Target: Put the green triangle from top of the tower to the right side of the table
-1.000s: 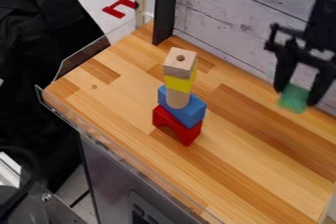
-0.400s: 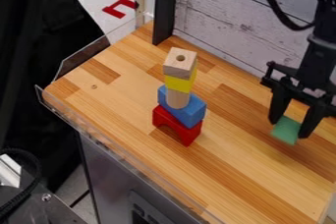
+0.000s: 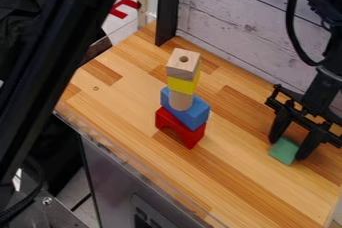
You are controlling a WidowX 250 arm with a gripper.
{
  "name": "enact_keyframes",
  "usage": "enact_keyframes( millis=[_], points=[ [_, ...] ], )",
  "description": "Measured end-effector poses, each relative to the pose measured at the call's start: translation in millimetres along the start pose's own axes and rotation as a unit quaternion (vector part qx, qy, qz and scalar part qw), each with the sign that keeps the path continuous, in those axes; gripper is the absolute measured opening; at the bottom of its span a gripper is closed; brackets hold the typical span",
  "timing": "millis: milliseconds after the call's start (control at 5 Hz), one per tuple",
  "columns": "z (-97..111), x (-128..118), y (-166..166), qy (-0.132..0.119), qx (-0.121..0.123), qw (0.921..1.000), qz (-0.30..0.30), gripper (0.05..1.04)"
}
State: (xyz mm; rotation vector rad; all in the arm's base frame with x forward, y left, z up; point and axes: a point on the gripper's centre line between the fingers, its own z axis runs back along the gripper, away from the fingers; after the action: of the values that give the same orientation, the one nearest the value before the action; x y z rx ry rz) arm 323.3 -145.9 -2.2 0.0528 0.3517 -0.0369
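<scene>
My black gripper (image 3: 287, 151) hangs low over the right side of the wooden table (image 3: 240, 182), shut on the green triangle (image 3: 284, 151). The green piece sits between the two fingers, down near the table surface; whether it touches the wood I cannot tell. To the left stands the tower, with a plain wooden block (image 3: 184, 63) on top, a yellow block (image 3: 181, 85) under it, then a wooden cylinder (image 3: 180, 100), a blue block (image 3: 190, 113) and a red arch (image 3: 180, 127) at the bottom.
A whitewashed plank wall (image 3: 234, 17) runs behind the table, with a black post (image 3: 167, 7) at the back corner. A clear edge guard lines the left and front edges. A large dark arm part (image 3: 57, 47) crosses the upper left.
My gripper has come down and slightly left with the green triangle, toward the table. A dark arm part has come in at the upper left. The tower has stayed put.
</scene>
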Motion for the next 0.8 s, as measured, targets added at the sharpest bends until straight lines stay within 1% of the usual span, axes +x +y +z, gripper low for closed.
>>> enact_keyframes(
  millis=[200, 400, 600, 800],
  points=[
    [-0.3, 1.6, -0.4, 0.002, 0.003, 0.9995, 0.031, 0.588],
    [-3.1, -2.0, 3.7, 0.014, 0.015, 0.9968, 0.078, 0.885],
    [22.6, -13.4, 12.0, -0.022, 0.002, 0.9948, 0.099, 1.005],
    [72.8, -30.8, 20.7, -0.083, -0.009, 0.9922, 0.093, 1.000]
  ],
)
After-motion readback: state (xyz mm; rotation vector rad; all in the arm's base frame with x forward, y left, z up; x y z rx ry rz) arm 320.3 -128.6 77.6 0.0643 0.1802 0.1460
